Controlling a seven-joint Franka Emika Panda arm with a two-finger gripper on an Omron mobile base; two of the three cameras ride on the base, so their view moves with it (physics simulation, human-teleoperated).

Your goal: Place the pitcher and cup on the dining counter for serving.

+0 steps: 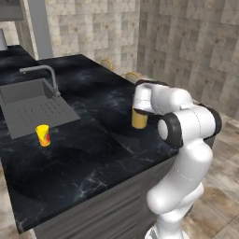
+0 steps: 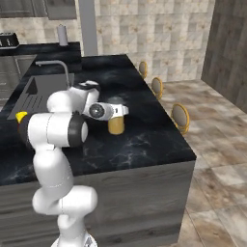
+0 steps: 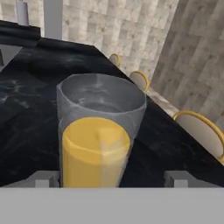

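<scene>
Pitcher's down, cup still to go

The tool is spread wide with a gap each side of the pitcher, so it's released, not gripping. The pitcher stands upright on the black dining surface, well off from the sink, near the stool-side edge, probably for serving. The cup sits just beside the sink.
</scene>
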